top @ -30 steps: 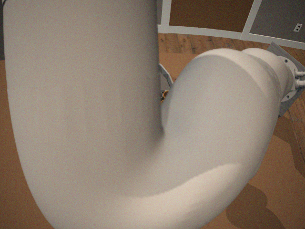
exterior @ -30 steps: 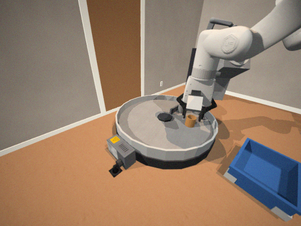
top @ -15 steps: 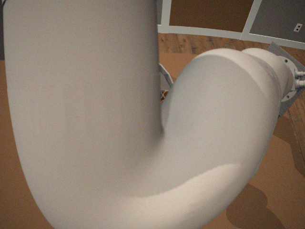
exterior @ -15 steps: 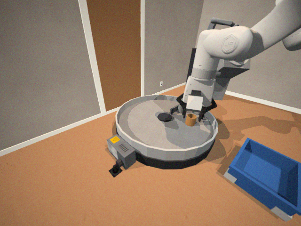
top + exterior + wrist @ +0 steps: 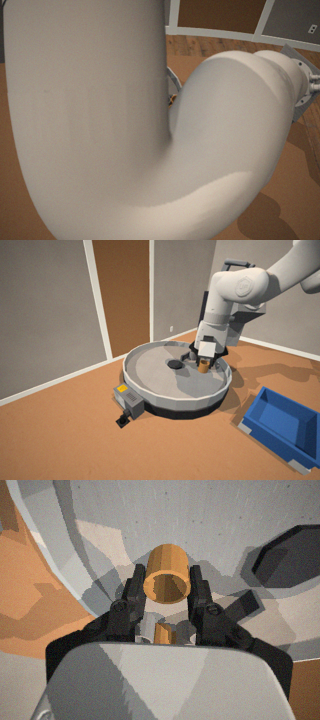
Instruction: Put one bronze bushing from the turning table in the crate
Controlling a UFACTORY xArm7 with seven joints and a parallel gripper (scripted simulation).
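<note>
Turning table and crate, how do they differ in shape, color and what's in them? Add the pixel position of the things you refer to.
The turning table (image 5: 176, 80) (image 5: 165, 400) (image 5: 200, 510) is round; the crate (image 5: 271, 439) is rectangular. The turning table is gray with a dark base, the crate blue with pale corner pieces. A bushing (image 5: 203, 368) (image 5: 168, 562) shows within the turning table's rim; none shows in the crate. Both have raised walls around a flat bottom.

Black two-fingered gripper (image 5: 204, 363) (image 5: 167, 577): fingers nearer each other than before, the nine-o'clock one shifted toward three, the three-o'clock one toward nine. Bronze-coloured hollow cylindrical bushing (image 5: 203, 367) (image 5: 168, 562): nudged slightly toward three o'clock. From overhead, small orange ring (image 5: 171, 99) in the arm's gap shows more fully.
</note>
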